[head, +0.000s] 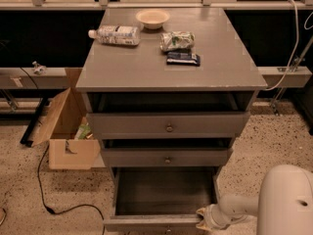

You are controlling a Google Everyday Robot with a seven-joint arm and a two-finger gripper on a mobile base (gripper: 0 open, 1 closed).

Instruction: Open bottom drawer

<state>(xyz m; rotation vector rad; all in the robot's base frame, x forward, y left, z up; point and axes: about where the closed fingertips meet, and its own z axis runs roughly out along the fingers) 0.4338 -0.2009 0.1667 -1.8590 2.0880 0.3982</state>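
Note:
The bottom drawer [164,192] of the grey cabinet [166,72] stands pulled far out, its empty inside showing; its front [151,224] lies along the lower edge of the view and its knob is cut off. My gripper [204,218] is at the right end of that front, on the end of my white arm [274,204]. The two drawers above, middle [166,157] and top [168,124], are each slightly ajar with round metal knobs.
On the cabinet top lie a plastic bottle [115,35], a bowl [152,18], a crumpled snack bag [177,40] and a dark packet [183,58]. An open cardboard box [66,131] and a black cable [54,199] lie on the speckled floor at left.

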